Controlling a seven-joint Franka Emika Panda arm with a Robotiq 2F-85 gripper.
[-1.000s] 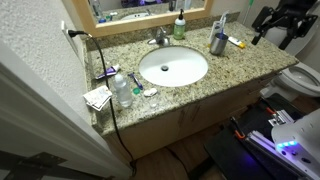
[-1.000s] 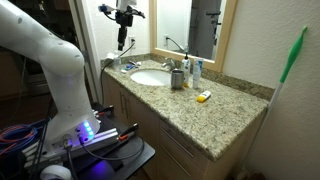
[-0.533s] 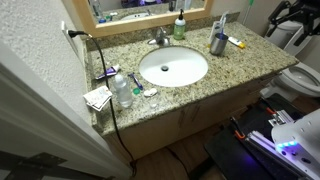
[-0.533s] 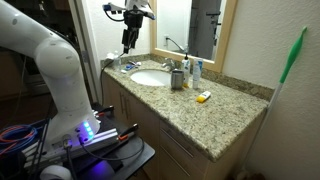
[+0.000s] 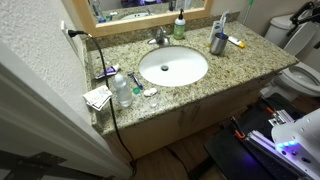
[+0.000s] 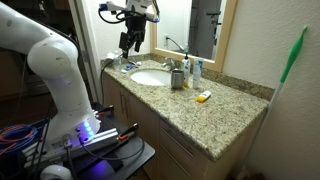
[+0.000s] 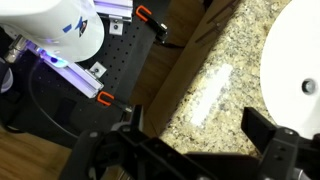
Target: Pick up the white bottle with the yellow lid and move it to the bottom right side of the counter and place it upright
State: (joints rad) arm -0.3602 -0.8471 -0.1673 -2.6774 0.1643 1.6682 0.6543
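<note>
The white bottle with the yellow lid (image 5: 236, 42) lies on its side on the counter (image 5: 245, 62) beside a grey metal cup (image 5: 218, 43). It also shows in an exterior view (image 6: 203, 96), past the cup (image 6: 177, 78). My gripper (image 6: 130, 42) hangs in the air above the counter's front edge, on the toilet side of the sink (image 6: 150, 77), well away from the bottle. It shows at the frame edge in an exterior view (image 5: 304, 18). In the wrist view my gripper (image 7: 200, 135) is open and empty over the granite (image 7: 215, 75) near its front edge. The bottle is out of the wrist view.
A green soap bottle (image 5: 179, 27) and the chrome tap (image 5: 160, 38) stand behind the sink (image 5: 173, 67). A clear plastic bottle (image 5: 122, 92), a toothpaste tube and small items crowd one end of the counter. A toilet (image 5: 303, 78) stands beside the vanity.
My gripper has moved sideways and slightly lower toward the counter's toilet end. It has stayed open. The bottle has not moved.
</note>
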